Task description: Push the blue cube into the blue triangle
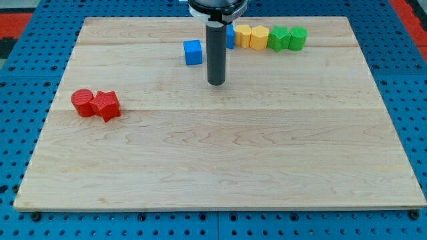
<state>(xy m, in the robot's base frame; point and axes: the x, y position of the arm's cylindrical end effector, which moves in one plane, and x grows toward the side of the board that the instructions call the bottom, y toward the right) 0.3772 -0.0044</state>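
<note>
— Where's the small blue cube (193, 52) sitting?

— Near the top of the pale wooden table (220, 167), just left of the rod; my tip (215, 83) rests below and right of it, apart, not touching.

— And the blue triangle (230, 36)?

— Mostly hidden behind the rod, right of the cube, beside the yellow blocks (251, 37); so the push should run rightward, I'd judge, with the tip brought round to the cube's left; no fingers here, nothing held.

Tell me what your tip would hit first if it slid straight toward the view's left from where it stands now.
Probably nothing. My tip sits below and right of the blue cube, so a straight leftward slide looks to pass under it and above the red blocks, though depth is hard to judge here.
</note>
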